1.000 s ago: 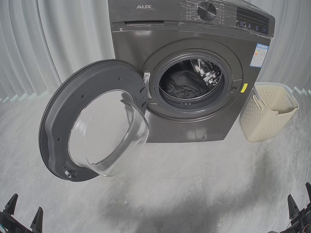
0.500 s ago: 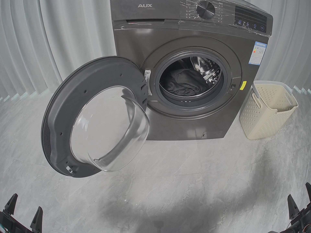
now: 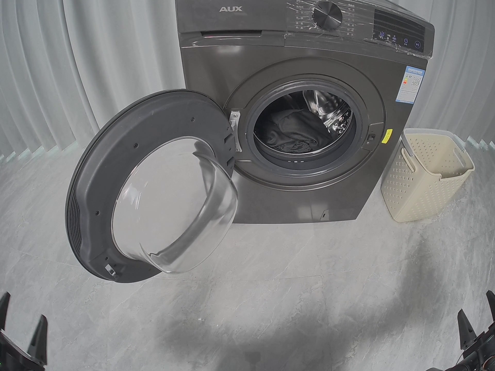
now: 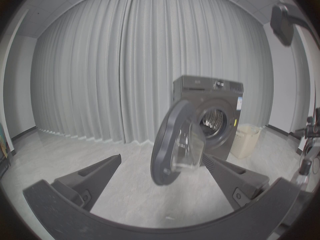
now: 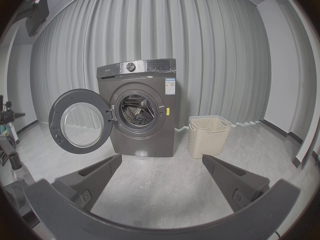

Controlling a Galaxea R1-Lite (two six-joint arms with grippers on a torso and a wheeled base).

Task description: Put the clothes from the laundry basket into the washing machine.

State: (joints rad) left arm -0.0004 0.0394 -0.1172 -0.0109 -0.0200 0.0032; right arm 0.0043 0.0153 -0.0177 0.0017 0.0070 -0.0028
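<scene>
On the grey floor ahead, dark grey front-loading washing machine (image 3: pixel 216 73), round glass-centred door (image 3: pixel 98 181) swung wide to the left; cream perforated plastic laundry basket (image 3: pixel 412 191) just beside its right flank, looks bare inside; dark clothes (image 3: pixel 294 130) lie in the drum; right claw (image 3: pixel 475 305) nearer basket, left claw (image 3: pixel 23 310) nearer door; both spread wide, holding nothing.

Pale pleated curtain (image 3: pixel 77 52) across the back wall; grey marbled floor (image 3: pixel 309 294)
</scene>
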